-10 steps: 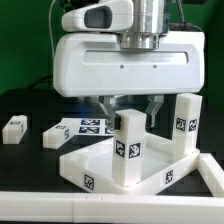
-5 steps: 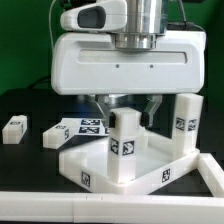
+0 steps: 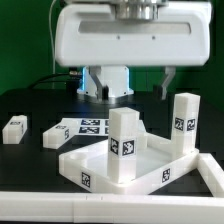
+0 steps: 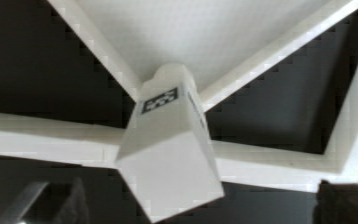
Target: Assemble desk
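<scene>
I see end effector [image 3: 128, 88] above tabletop [image 3: 152, 153], jaws apart and empty, near leg [image 3: 125, 145] upright at its corner, second leg [image 3: 185, 122] upright, third leg [image 3: 14, 128] lying on counter [image 3: 30, 104]

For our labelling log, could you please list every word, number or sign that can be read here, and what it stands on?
No words, brands or numbers can be read anywhere.
Only black-and-white square marker patterns show, none with letters: on the near upright leg, the far upright leg, the tabletop rim and the marker board.
The mark on the loose leg is too small to make out.
</scene>
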Motion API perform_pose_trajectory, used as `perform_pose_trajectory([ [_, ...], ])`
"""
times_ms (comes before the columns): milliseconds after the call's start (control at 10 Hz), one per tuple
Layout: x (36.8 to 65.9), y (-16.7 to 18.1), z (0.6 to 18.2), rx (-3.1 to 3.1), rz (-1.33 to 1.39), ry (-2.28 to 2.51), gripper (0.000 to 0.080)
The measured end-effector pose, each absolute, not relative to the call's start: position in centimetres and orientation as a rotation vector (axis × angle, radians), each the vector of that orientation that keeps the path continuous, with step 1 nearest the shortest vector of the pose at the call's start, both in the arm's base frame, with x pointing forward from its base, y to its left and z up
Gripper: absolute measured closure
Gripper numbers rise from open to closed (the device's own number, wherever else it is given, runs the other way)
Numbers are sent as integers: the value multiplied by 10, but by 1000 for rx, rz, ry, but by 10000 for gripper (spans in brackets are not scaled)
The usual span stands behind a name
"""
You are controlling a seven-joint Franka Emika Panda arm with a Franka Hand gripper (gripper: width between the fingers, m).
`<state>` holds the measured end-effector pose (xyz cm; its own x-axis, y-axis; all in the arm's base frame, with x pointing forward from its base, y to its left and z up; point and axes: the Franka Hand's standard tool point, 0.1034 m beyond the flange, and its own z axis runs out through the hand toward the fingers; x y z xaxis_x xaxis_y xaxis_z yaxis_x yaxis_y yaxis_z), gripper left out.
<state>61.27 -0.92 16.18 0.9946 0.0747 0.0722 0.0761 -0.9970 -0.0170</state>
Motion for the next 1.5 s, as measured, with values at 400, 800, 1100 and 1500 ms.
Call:
perform_pose_trajectory([
  [400,607,-13,160,-3118,-99,-108,150],
  [800,583,-26,151,-3116,-114,60,150],
  [1100,573,-29,144,-3117,-100,93,150],
  [1500,566,-36,138,-3051,-79,513,150],
])
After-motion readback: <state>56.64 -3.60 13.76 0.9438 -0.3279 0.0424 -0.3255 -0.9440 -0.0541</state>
